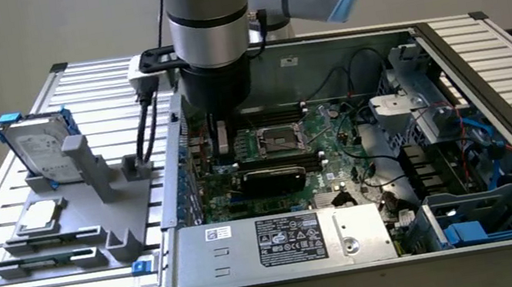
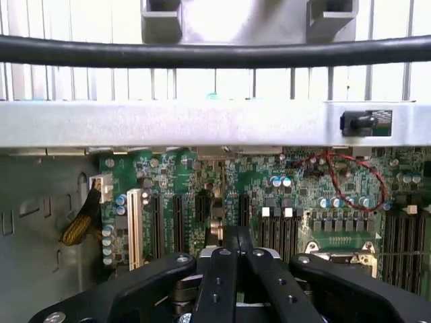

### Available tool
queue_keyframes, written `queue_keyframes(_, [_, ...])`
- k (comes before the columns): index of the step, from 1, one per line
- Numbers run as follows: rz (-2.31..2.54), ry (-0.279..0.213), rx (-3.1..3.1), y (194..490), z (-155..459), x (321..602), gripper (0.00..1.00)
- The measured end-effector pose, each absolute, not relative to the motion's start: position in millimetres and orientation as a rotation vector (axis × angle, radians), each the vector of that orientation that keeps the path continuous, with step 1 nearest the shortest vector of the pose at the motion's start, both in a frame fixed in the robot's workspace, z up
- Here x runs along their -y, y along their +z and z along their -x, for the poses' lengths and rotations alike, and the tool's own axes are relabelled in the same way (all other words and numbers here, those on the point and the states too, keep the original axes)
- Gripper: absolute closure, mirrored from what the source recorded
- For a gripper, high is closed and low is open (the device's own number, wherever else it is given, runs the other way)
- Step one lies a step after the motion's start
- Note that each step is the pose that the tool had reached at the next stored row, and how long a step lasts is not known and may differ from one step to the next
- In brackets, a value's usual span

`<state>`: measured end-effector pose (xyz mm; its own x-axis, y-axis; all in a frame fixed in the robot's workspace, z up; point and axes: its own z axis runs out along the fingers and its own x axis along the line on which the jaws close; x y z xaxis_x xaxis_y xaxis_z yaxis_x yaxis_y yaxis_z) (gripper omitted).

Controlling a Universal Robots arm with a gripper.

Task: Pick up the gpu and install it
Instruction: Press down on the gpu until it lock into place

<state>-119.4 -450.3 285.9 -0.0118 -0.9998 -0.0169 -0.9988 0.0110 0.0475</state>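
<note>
My end effector (image 2: 237, 243) is down inside the open computer case (image 1: 499, 103), over the motherboard (image 2: 168, 182) — its fingers are pressed together. The gpu (image 1: 274, 179) sits on the board — black cover up, near the processor socket (image 1: 279, 140).

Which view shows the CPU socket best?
The exterior view: the whole CPU socket is seen from above, in the middle of the motherboard, beside the arm. The wrist view catches just part of its metal frame, the rest hidden behind the gripper.
</note>
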Motion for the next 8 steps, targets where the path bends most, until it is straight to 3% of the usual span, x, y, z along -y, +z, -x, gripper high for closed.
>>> queue_keyframes(5, [-2.151, -0.154, 2.177, 285.9, 121.8, 450.5, 0.89])
queue_keyframes(8, [-2.137, -0.175, 2.164, 286.1, 122.1, 450.4, 0.89])
